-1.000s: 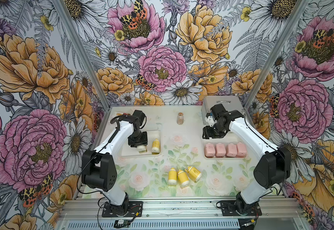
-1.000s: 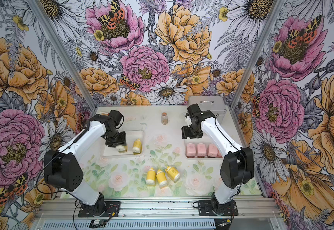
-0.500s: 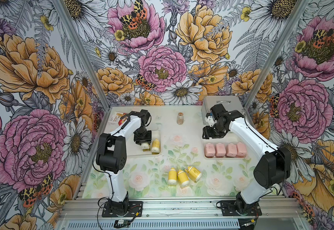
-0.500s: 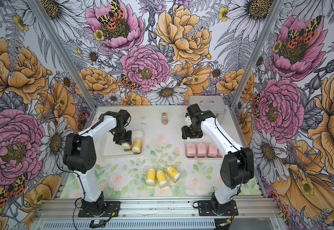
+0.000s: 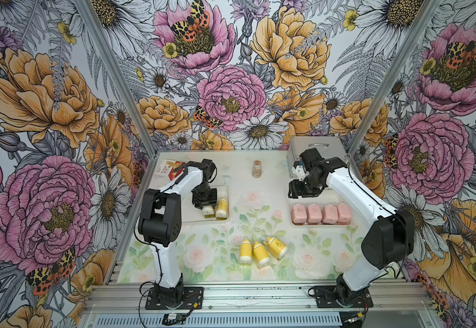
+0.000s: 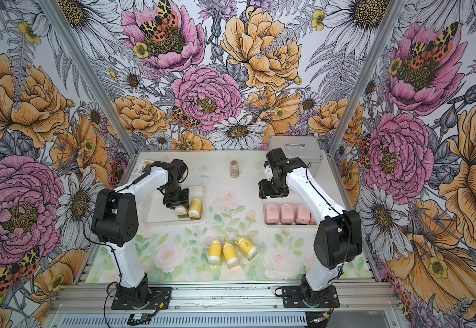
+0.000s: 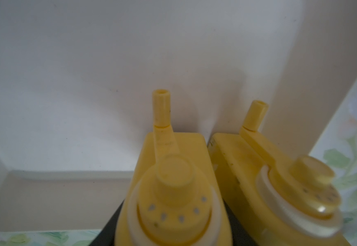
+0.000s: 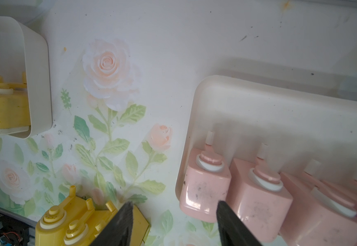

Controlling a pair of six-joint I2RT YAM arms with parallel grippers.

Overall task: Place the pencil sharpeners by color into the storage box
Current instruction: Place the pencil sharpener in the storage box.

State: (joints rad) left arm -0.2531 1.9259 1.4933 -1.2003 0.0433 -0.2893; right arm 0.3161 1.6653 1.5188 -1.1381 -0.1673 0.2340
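My left gripper (image 5: 206, 205) (image 7: 171, 225) is shut on a yellow pencil sharpener (image 7: 169, 187) with a white end, low inside the left storage box (image 5: 187, 219). A second yellow sharpener (image 5: 222, 207) (image 7: 279, 181) lies right beside it. Three more yellow ones (image 5: 259, 250) lie on the table near the front. Several pink sharpeners (image 5: 320, 213) (image 8: 258, 191) sit in a row in the right storage box (image 5: 316, 226). My right gripper (image 5: 299, 193) (image 8: 174, 215) hangs open over that box's back left corner, nothing between its fingers (image 8: 233, 225).
A small clear jar (image 5: 257, 168) with brown contents stands at the back centre. A silver case (image 5: 320, 146) is at the back right behind my right arm. A red and white carton (image 5: 166, 170) lies at the back left.
My left arm's elbow has swung in toward the table's middle, and its gripper has shifted the yellow sharpener slightly toward the one beside it. The right arm has not moved.
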